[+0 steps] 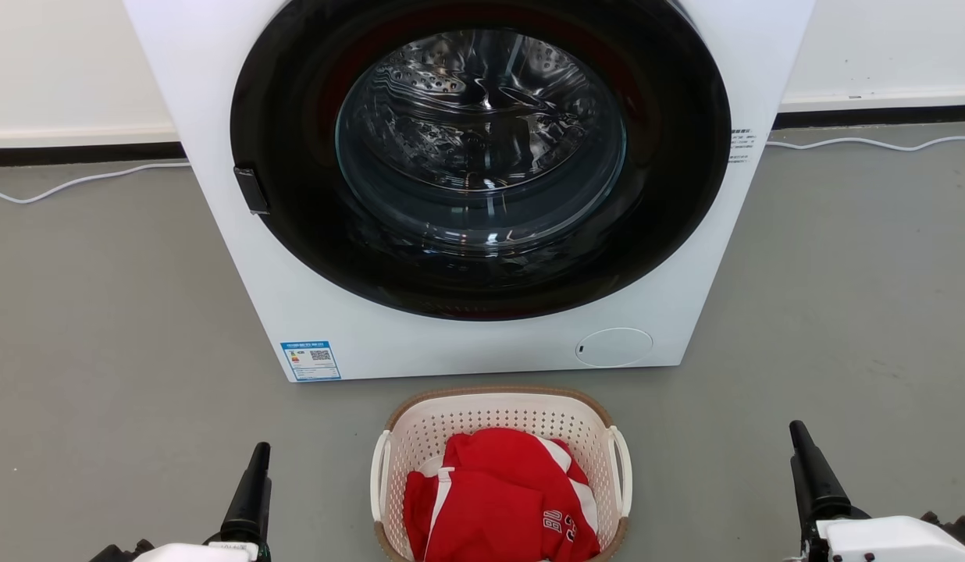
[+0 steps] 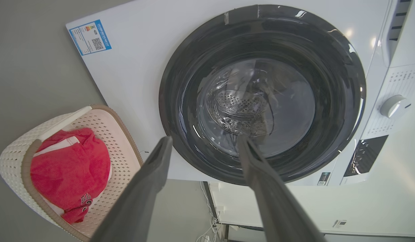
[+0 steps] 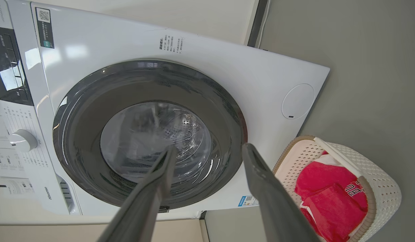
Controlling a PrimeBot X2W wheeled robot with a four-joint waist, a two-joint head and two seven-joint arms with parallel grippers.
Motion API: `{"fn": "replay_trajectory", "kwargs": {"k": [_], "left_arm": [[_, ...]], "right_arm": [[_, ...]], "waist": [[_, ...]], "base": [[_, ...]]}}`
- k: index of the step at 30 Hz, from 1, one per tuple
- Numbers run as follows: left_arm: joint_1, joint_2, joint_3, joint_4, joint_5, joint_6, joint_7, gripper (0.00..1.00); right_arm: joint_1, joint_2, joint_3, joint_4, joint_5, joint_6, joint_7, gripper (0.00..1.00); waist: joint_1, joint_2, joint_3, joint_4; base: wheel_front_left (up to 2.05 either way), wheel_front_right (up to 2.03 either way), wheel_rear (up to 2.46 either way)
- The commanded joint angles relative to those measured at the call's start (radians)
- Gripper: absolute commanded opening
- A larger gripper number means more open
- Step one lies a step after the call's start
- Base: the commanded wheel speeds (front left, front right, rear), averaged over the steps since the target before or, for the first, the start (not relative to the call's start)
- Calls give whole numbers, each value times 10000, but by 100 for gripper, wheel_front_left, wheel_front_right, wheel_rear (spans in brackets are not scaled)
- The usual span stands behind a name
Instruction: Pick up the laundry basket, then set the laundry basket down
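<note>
Bright even indoor light, soft faint shadows, glare spots on washing machine (image 2: 133, 67) panel, wide-angle bending in wrist views, sharp focus.

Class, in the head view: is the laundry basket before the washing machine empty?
No, a red and white garment lies bundled inside the laundry basket, which stands on the grey floor.

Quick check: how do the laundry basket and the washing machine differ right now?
The laundry basket is far smaller than the washing machine. The basket is open-topped and holds a red garment; the machine's round door is shut, and its drum looks empty. Both are pale and stand on the grey floor.
</note>
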State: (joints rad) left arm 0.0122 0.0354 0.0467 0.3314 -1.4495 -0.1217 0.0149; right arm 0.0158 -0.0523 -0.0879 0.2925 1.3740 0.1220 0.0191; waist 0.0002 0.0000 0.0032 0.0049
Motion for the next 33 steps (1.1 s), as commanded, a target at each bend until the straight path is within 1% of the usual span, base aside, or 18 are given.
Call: {"fn": "replay_trajectory", "kwargs": {"k": [1,10,19,33], "left_arm": [[-356,96,113,-205,219,-33,-85,100],[-363,57,300,-265,1766,-38,-350,100],[-329,31,641,-430,3657,9,-615,100],[-268,50,556,-606,5816,192,-1025,100]], "right_arm": [[-381,-115,68,-373,-308,29,-131,100],[-411,-35,-87,-532,-2346,35,-395,100],[-429,-5,-88,-744,-4331,40,-659,100],[-503,-12,73,-873,-6825,49,-1069,100]], "waist": [[-1,0,0,3],[-1,0,2,38],[-1,0,5,47],[-1,0,44,66]], "base": [[0,0,0],[0,0,0],[0,0,0],[0,0,0]]}}
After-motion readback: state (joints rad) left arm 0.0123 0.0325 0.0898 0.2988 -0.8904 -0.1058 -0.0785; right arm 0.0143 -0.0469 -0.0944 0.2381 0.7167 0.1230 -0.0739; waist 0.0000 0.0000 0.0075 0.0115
